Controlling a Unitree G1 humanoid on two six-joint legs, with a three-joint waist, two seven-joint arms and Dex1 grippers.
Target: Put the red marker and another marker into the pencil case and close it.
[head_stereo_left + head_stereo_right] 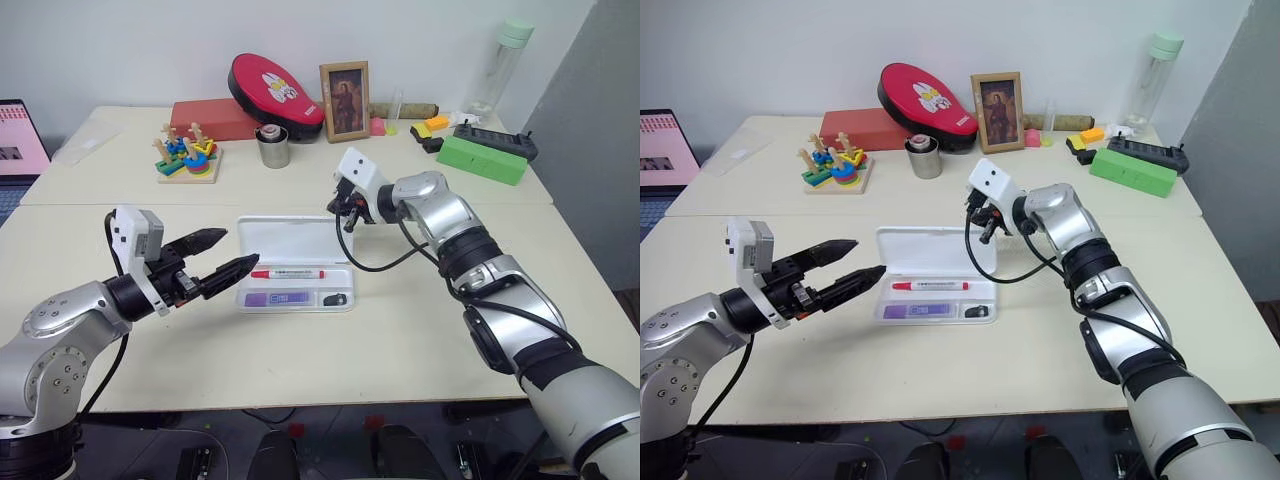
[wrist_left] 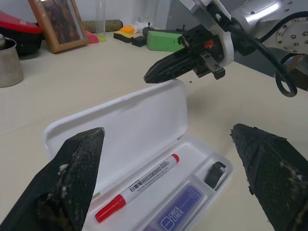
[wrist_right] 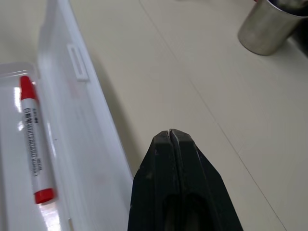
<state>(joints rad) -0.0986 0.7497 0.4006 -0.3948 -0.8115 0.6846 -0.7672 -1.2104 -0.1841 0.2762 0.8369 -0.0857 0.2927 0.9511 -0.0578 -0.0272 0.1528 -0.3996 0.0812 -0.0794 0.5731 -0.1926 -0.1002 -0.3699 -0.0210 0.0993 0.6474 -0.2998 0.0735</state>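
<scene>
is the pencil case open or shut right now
Open. The pencil case has its lid tilted back, so the tray shows the red marker and the purple highlighter lying inside.

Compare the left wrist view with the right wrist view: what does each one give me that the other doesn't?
Left wrist only: the purple highlighter and small black object in the tray, and the picture frame.
Right wrist only: the lid's latch tab.
Both: the open pencil case, the red marker inside, the metal cup, and the shut right gripper.

I see a white pencil case (image 1: 290, 240), a red-capped white red marker (image 1: 287, 273), a lavender highlighter (image 1: 281, 298), a cream bench (image 1: 400, 330).
</scene>
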